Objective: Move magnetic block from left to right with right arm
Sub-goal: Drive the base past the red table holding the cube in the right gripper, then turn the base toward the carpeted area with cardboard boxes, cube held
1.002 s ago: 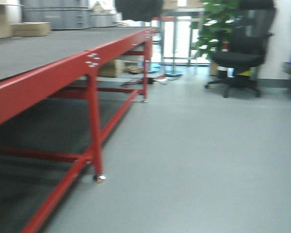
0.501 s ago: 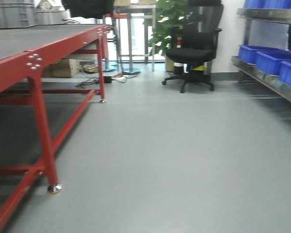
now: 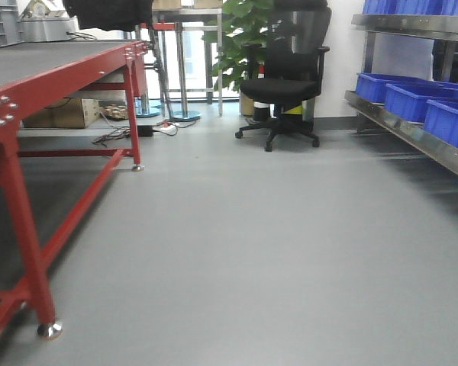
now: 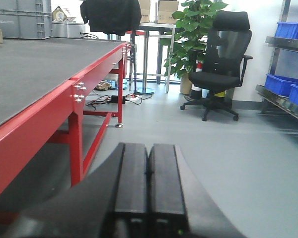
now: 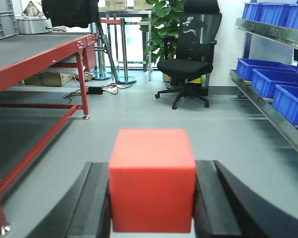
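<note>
A workshop room with a smooth grey floor [image 3: 275,252] fills every view, and a long red-framed table [image 3: 69,72] with a dark grey top runs along its left side. Nearest the right wrist camera, the right gripper [image 5: 151,201] has its two black fingers [image 5: 97,198] spread just as wide as the magnetic block [image 5: 152,178]. They press on the block's left and right faces, so the red cube sits clamped between them. It is held in the air over the floor, clear of the tabletop and to the right of its long red edge. Nearest the left wrist camera, the left gripper [image 4: 148,188] has its two flat black fingers [image 4: 131,183] pressed together side by side with nothing between them, and it hangs just off the table's right edge. A little farther on, a red table leg ends in a metal foot [image 3: 49,330] resting on the floor. Beyond it, under the table, a brown cardboard box [image 3: 65,114] sits on the floor, and cables [image 3: 137,131] trail on the floor near the far leg. Along the right wall a steel shelf holds a row of blue bins [image 3: 412,99]. At the far end, a black office chair [image 3: 286,76] stands on the floor in front of a leafy green plant [image 3: 240,30]. Grey crates [image 4: 20,20] stand at the tabletop's far edge, and a dark garment [image 4: 111,15] hangs near its far right corner.
</note>
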`<state>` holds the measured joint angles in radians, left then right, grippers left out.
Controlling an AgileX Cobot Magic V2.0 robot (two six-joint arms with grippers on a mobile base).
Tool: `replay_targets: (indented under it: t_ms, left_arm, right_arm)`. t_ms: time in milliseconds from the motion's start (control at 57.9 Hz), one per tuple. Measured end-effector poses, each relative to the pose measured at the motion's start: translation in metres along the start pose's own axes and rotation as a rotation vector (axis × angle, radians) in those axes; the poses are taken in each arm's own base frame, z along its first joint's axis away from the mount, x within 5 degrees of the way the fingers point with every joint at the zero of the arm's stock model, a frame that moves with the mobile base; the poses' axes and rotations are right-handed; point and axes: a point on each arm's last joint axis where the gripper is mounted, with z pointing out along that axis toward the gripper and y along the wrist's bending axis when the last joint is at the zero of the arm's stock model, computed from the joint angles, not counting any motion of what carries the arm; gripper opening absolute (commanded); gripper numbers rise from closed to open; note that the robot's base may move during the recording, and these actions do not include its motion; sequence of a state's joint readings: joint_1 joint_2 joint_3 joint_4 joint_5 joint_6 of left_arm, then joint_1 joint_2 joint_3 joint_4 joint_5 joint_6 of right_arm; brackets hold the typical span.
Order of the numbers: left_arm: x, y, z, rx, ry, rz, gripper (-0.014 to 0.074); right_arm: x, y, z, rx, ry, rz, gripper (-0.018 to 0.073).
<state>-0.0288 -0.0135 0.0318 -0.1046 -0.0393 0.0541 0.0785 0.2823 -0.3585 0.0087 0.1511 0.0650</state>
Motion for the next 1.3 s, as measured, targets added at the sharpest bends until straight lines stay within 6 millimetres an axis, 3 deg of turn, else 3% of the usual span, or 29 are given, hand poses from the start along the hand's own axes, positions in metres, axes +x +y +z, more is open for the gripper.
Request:
replay_targets:
  t_ms: [1295]
  left_arm:
    - [0.0, 0.0, 0.0, 0.0, 0.0, 0.0, -0.0126]
  right_arm:
    - [0.0, 0.0, 0.0, 0.0, 0.0, 0.0, 0.0251]
